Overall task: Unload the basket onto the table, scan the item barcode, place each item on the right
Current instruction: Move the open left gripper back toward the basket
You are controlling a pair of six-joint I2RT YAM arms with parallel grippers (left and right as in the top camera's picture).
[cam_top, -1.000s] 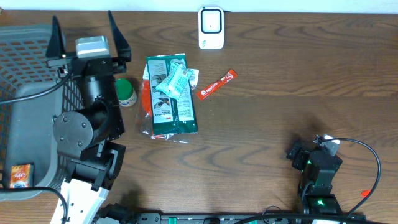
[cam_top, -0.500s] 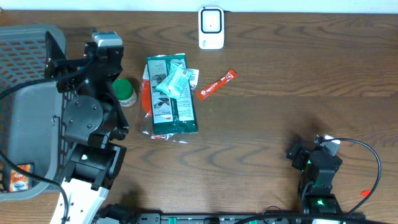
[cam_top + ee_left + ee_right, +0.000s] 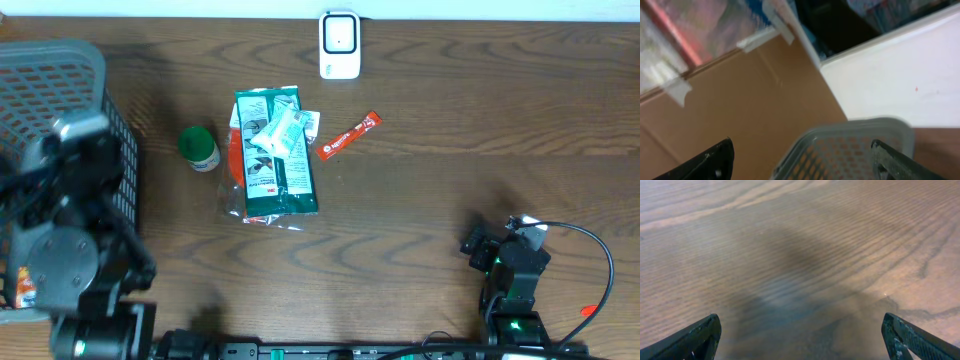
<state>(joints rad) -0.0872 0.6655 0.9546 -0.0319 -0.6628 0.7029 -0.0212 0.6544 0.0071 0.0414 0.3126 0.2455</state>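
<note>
Packets (image 3: pixel 277 150) to scan lie in a small pile on the table (image 3: pixel 480 100), near the white scanner (image 3: pixel 339 44), below it and a bit left. A red stick (image 3: pixel 350 135) lies below the scanner too. A green bottle (image 3: pixel 200 148) sits further left. Nothing is at the scanner, so I think these are not scanned yet.

The gray basket (image 3: pixel 60 50) is far left of the scanner. One small orange packet (image 3: pixel 24 284) shows inside, maybe done.

The left gripper (image 3: pixel 801 145) is spread wide above the basket, holding nothing. The right gripper (image 3: pixel 801 317) is wide and empty too, far below and right of the scanner.
</note>
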